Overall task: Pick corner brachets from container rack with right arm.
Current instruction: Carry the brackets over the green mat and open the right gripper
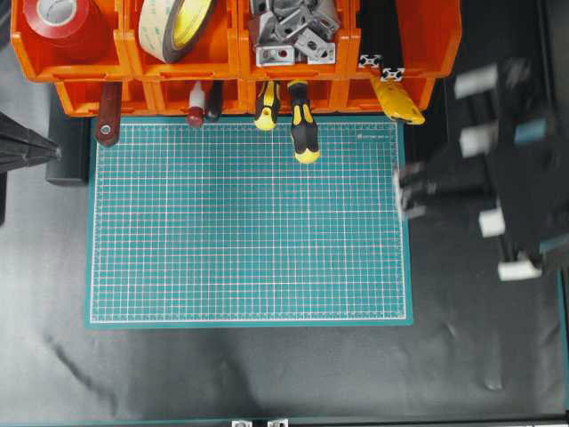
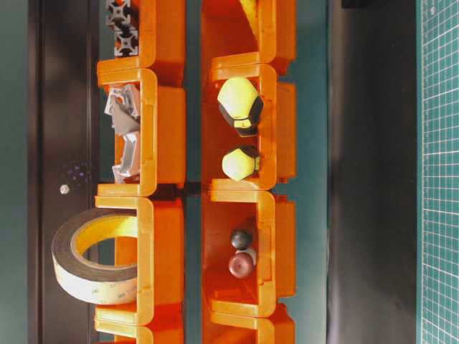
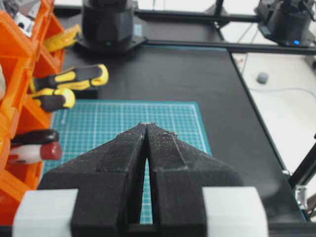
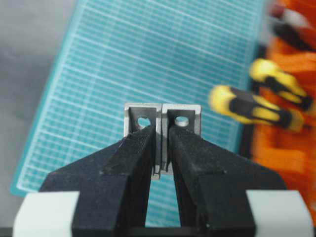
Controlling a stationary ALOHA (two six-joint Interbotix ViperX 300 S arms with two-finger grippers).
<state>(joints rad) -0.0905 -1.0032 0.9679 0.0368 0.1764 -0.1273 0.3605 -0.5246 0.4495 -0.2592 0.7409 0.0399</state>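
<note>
The right claw [image 4: 160, 140] grips a bracket [image 4: 162, 121] above the mat's [image 1: 249, 222] right edge. More brackets [image 1: 293, 31] fill an upper rack [image 1: 222, 67] bin. The left claw [image 3: 147, 129] is closed, empty.

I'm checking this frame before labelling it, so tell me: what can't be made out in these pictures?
- Right arm, overhead view: motion-blurred and cut by the right edge; its grip is unreadable there.
- Corner bracket in the right gripper, right wrist view: fingers cover its lower part; one piece or two is unclear.
- Container rack, overhead view: top edge crops the upper bins.
- Left gripper: shut, seen only in its own wrist view.
</note>
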